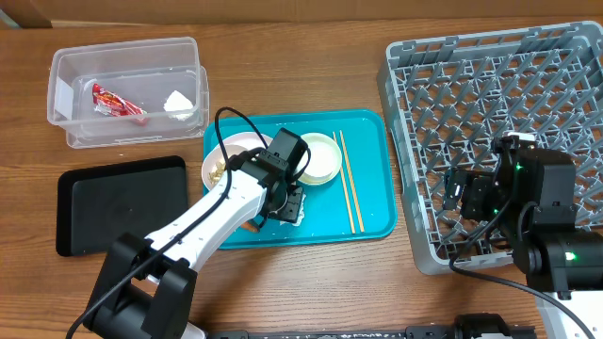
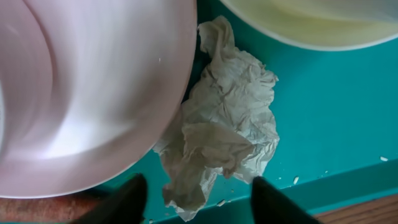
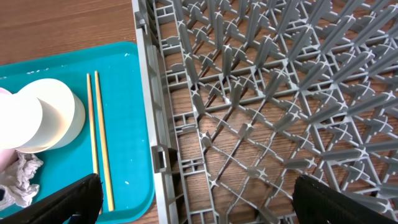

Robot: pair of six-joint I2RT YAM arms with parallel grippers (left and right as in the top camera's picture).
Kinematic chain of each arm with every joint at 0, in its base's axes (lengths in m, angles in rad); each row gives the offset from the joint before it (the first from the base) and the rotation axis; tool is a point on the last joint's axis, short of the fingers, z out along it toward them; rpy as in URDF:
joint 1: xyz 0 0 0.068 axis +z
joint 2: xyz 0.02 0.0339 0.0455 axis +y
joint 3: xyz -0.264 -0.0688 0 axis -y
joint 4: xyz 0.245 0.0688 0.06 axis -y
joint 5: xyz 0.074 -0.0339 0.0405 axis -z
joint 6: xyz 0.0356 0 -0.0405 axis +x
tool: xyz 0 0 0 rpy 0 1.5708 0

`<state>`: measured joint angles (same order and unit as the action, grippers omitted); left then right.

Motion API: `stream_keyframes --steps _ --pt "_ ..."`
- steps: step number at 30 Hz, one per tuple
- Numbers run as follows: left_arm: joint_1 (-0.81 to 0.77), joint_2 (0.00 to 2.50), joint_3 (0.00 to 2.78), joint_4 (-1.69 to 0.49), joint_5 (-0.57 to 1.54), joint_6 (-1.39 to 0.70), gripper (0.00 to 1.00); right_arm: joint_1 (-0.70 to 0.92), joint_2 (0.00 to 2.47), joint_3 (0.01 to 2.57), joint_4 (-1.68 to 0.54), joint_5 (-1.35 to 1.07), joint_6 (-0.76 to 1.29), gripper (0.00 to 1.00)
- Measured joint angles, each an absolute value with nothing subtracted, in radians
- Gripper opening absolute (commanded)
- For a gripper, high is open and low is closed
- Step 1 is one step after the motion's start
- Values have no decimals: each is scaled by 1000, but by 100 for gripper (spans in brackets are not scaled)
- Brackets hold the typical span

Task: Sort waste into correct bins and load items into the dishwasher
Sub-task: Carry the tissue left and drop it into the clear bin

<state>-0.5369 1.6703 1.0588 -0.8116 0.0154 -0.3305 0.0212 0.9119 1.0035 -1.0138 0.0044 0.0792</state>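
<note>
A crumpled white tissue [image 2: 224, 124] lies on the teal tray [image 1: 372, 132], between the white plate [image 2: 93, 93] and a white bowl [image 2: 311, 22]. My left gripper [image 2: 196, 202] hangs right over it, open, its two dark fingers [image 2: 121, 202] on either side of the tissue's lower end without touching it. In the overhead view the left gripper [image 1: 290, 205] is at the tray's front middle. Two wooden chopsticks [image 1: 349, 184] lie to the right of the bowl [image 1: 320, 155]. My right gripper [image 3: 205, 202] is open and empty above the inside of the grey dish rack [image 3: 261, 93].
A clear tub [image 1: 66, 71] at the back left holds a red wrapper [image 1: 115, 102] and a white tissue [image 1: 179, 102]. A black tray [image 1: 122, 202] lies in front of it. Beige scraps [image 1: 219, 171] lie on the plate [image 1: 231, 151]. The dish rack [image 1: 499, 85] fills the right side.
</note>
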Motion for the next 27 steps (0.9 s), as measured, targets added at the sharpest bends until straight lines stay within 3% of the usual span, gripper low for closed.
stream_keyframes --steps 3,13,20,27 --pt "-537 1670 1058 -802 20 -336 4 21 912 1003 -1014 4 78 100" --pt "-537 1670 1058 -815 23 -330 4 21 912 1003 -1015 4 78 100" --pt "-510 1664 1190 -982 4 -330 4 21 912 1003 -1015 4 79 100" --pt "-297 1610 1449 -996 -123 -330 4 21 912 1003 -1014 4 78 100"
